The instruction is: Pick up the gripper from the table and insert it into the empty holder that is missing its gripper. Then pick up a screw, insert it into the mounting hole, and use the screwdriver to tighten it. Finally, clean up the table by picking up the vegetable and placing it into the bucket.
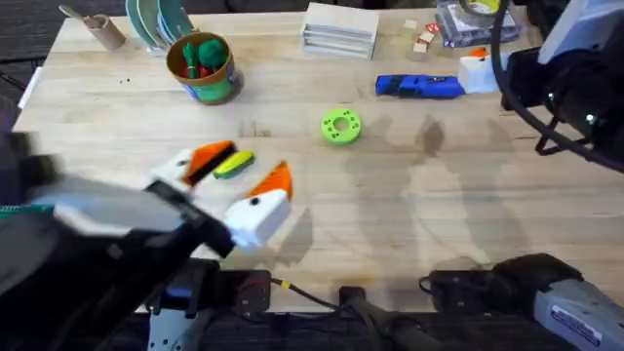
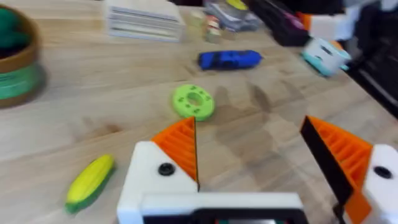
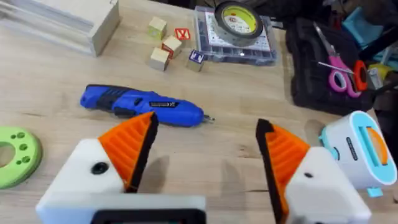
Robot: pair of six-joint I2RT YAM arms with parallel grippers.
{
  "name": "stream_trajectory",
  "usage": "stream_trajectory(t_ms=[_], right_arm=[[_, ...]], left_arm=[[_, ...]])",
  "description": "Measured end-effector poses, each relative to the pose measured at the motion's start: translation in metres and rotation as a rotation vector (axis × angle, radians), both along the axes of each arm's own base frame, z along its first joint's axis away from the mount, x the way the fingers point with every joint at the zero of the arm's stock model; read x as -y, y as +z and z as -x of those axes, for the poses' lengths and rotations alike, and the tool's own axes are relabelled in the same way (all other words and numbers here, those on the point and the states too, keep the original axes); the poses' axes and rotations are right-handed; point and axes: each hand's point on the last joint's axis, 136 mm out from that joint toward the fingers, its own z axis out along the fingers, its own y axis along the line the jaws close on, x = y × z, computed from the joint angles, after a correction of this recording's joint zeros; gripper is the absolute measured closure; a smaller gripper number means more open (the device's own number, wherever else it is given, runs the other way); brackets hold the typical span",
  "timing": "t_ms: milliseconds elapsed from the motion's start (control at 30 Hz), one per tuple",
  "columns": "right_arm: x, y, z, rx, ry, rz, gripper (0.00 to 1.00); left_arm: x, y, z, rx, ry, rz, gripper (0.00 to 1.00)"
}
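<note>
Your left gripper (image 1: pixel 239 175) hung low over the near table (image 1: pixel 409 214), fingers spread wide, holding nothing; the vegetable (image 1: pixel 234 165) lay beside them. Your right gripper (image 3: pixel 205 146) was likewise wide open and empty above the screwdriver (image 1: pixel 419 87). The bucket (image 1: pixel 201 66) stood far left.

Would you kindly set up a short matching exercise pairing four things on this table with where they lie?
Things:
1. vegetable
2. screwdriver
3. bucket
4. green disc

Places:
A. mid-table, alone
B. far left, holding green and red toys
C. beside the left gripper
D. far right, near the right gripper

Pairs: 1-C, 2-D, 3-B, 4-A
</note>
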Motion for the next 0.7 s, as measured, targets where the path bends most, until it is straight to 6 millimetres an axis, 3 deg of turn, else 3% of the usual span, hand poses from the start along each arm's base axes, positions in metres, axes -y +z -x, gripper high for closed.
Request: stream_trajectory(t_ms=[167, 267, 500, 700], right_arm=[[0.0, -0.002, -0.001, -0.007, 0.0, 0.001, 0.007], [0.0, -0.002, -0.001, -0.007, 0.0, 0.001, 0.006], [0.0, -0.002, -0.001, -0.007, 0.0, 0.001, 0.008], [0.0, -0.002, -0.001, -0.007, 0.0, 0.001, 0.007]], left_arm=[[-0.029, 0.043, 0.011, 0.04, 0.164, -0.075, 0.007], [-0.044, 0.057, 0.012, 0.018, 0.237, -0.146, 0.007], [-0.077, 0.05, -0.001, -0.181, 0.349, -0.382, 0.008], [-0.089, 0.04, -0.027, -0.295, 0.367, -0.513, 0.008]])
